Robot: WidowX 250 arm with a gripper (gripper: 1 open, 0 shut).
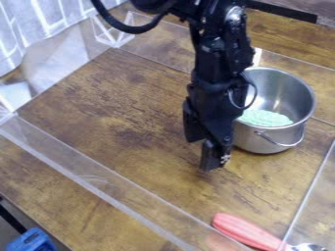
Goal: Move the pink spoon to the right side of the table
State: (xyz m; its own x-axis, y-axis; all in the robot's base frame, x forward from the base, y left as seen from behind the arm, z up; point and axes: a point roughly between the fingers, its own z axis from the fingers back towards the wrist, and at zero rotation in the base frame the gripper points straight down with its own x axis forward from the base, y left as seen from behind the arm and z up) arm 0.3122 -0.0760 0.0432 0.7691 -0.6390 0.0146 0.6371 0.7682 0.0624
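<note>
Pink spoon (pixel 249 231) on table (pixel 118 108), apart from claw (pixel 211 158).

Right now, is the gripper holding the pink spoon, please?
No, the gripper hangs over bare wood mid-table, while the pink spoon lies apart from it near the bottom edge.

Arm: black, comes down from the top of the view, nearly upright, leaning slightly left toward its lower end.
Gripper (pixel 210 160): points straight down, tip low over the surface.
Jaws: close together; open or closed cannot be told.
</note>
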